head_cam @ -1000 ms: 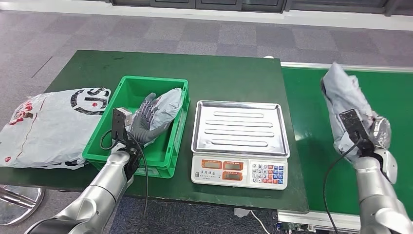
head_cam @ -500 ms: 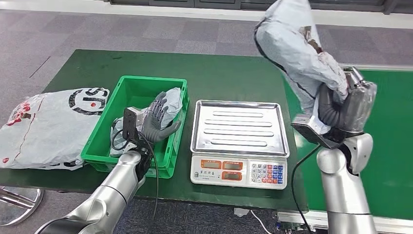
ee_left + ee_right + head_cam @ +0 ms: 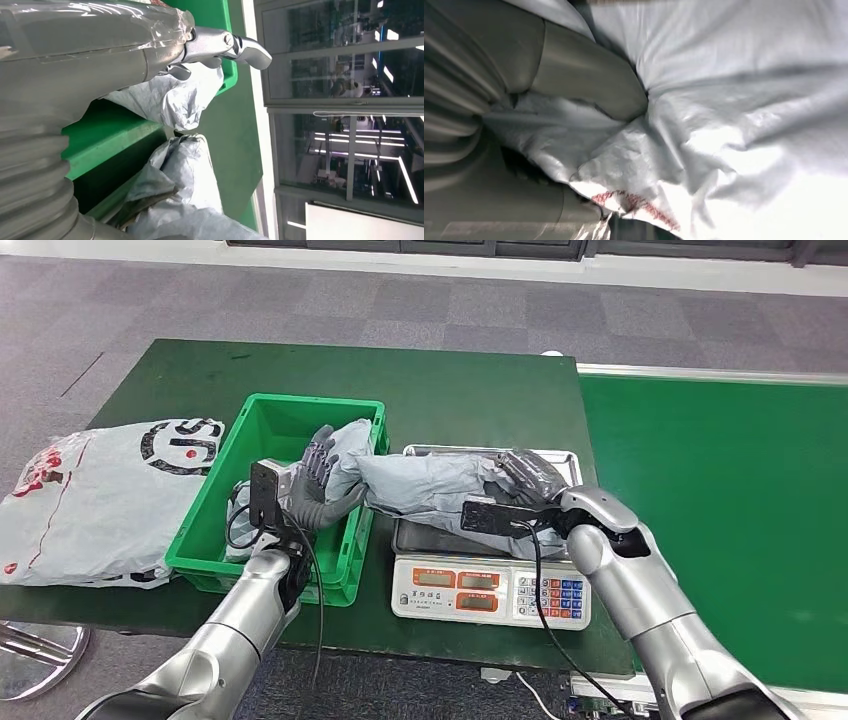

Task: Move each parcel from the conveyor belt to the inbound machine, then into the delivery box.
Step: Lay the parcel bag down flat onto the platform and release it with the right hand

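Right robot hand [image 3: 530,480] lies over the scale [image 3: 489,530], its fingers dark and closed on a grey parcel [image 3: 430,490]. The right wrist view shows the thick thumb [image 3: 589,75] pressed into the crumpled grey wrap, with red print on the wrap near the palm. This parcel lies long across the steel tray [image 3: 560,462] of the scale. One end reaches past the tray's left edge to the crate [image 3: 215,525]. Whether it rests fully on the tray or is partly carried, cannot tell.

Left robot hand [image 3: 318,480] is raised inside the green crate, fingers spread and upright, gripping nothing. It is just beside a second grey parcel [image 3: 350,445] that leans in the crate's far right corner. Left wrist view shows that parcel [image 3: 175,97] against the green wall, a fingertip [image 3: 250,50] beyond it, and the held parcel's end [image 3: 190,175] just outside the crate.

The scale sits on the green desk [image 3: 450,390], right of the crate, its keypad [image 3: 548,597] facing the robot. A large white printed bag [image 3: 100,500] lies at the desk's left end, touching the crate. The green belt [image 3: 730,500] runs along the right.
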Robot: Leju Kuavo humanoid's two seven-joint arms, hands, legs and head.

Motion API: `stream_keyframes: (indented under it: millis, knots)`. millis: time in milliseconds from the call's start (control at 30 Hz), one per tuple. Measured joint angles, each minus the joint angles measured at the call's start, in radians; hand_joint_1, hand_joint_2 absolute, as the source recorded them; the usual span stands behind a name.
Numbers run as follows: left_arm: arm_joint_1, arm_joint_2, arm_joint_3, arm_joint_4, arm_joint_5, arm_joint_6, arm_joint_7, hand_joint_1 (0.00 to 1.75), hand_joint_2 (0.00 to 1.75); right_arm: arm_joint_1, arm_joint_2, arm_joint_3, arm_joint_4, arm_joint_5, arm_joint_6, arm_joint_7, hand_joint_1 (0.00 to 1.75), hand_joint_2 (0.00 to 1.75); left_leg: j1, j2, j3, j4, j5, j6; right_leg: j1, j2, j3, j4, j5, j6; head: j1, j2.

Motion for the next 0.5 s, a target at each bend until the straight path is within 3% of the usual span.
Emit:
stream_keyframes:
  millis: [200, 333, 500]
  knots:
    - [0.0, 0.0, -0.002, 0.002, 0.013, 0.118, 0.0, 0.0, 1.75, -0.106, -0.005, 0.135, 0.17, -0.103, 0.151, -0.032, 1.72, 1.75, 0.0, 0.004, 0.0, 0.0, -0.001, 0.0, 0.0, 0.003, -0.001, 0.0, 0.0, 0.0, 0.0, 0.0]
    - [0.009, 0.005, -0.002, -0.009, 0.015, 0.178, -0.001, 0.0, 1.75, -0.134, -0.029, 0.192, 0.193, -0.186, 0.148, -0.062, 0.02, 1.75, 0.0, 0.006, 0.0, 0.001, -0.001, 0.0, 0.0, 0.005, -0.001, 0.0, 0.001, 0.0, 0.0, 0.0]
    - [0.055, 0.02, -0.002, -0.082, 0.023, 0.238, -0.002, 0.0, 1.75, -0.1, -0.07, 0.182, 0.135, -0.292, -0.003, -0.086, 0.0, 1.75, 0.0, 0.006, 0.0, 0.001, -0.001, 0.0, 0.0, 0.005, -0.001, 0.0, 0.001, 0.0, 0.0, 0.0]
